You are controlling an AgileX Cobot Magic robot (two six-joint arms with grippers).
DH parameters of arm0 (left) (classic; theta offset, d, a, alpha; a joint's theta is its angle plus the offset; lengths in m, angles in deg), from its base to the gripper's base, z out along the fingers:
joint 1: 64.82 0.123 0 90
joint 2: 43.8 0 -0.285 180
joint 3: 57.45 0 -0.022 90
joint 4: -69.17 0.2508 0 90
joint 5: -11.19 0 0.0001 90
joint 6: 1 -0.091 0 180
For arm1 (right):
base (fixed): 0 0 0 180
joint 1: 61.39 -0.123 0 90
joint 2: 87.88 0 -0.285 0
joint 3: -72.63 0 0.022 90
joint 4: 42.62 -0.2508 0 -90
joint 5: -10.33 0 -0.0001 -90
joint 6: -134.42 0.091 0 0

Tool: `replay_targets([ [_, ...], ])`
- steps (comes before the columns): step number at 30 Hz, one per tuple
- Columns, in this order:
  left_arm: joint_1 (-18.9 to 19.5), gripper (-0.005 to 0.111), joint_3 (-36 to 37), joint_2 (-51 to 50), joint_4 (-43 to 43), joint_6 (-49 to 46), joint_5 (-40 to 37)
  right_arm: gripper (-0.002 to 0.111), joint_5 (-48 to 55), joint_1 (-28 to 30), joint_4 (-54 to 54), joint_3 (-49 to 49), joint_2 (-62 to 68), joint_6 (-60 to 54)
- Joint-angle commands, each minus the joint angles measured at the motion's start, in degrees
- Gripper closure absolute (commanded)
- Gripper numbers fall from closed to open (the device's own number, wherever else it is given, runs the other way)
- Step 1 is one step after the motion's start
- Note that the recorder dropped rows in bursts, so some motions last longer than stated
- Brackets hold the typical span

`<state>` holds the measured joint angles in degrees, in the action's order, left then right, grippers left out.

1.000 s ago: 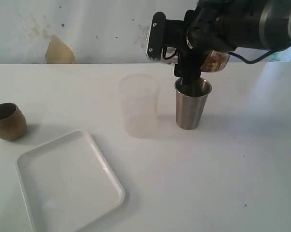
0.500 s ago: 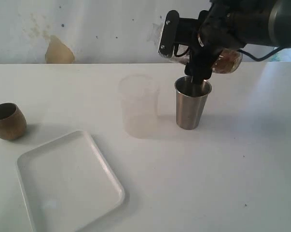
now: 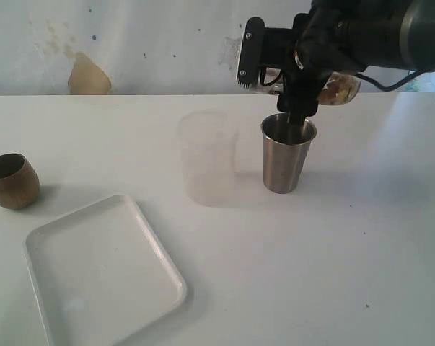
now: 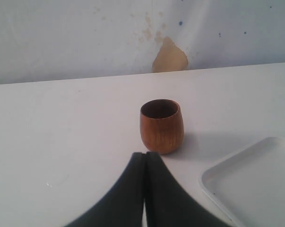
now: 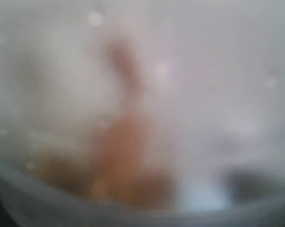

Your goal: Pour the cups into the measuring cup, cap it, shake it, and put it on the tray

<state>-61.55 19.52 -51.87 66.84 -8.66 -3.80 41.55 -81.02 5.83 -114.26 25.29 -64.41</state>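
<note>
My right gripper point(image 3: 272, 81) is shut on the clear measuring cup point(image 3: 341, 87), held on its side in the air just above the steel tumbler point(image 3: 288, 160). Brown contents show inside the measuring cup point(image 5: 133, 156), which fills the blurred right wrist view and hides the jaws there. I cannot tell whether it is capped. The brown wooden cup point(image 3: 11, 181) stands upright at the far left, and my left gripper point(image 4: 145, 154) is shut and empty just short of the wooden cup point(image 4: 161, 125). The white tray point(image 3: 102, 277) lies empty at the front left.
A frosted translucent straight cup point(image 3: 207, 156) stands left of the steel tumbler. The tray's corner point(image 4: 255, 179) lies beside my left gripper. A stained white wall point(image 3: 87, 43) runs behind the white table point(image 3: 332, 252).
My right gripper carried the measuring cup a little to the right over the steel tumbler, then edged back slightly; the brown contents shifted inside. Everything else is still.
</note>
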Motion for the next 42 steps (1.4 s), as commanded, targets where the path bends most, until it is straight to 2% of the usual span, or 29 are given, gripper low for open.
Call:
replay_targets([
  [1,0.0,0.107,0.2,0.3,0.1,0.1,0.3,0.108,-2.6,0.3,2.9,-0.4,-0.8,-0.8],
  [23,0.0,0.107,0.2,0.3,0.1,0.1,0.3,0.108,-3.3,0.3,3.0,-0.4,-0.8,-9.5],
  [42,0.0,0.107,0.2,0.3,0.1,0.1,0.3,0.108,-3.5,0.3,5.4,-0.4,-0.8,-9.6],
])
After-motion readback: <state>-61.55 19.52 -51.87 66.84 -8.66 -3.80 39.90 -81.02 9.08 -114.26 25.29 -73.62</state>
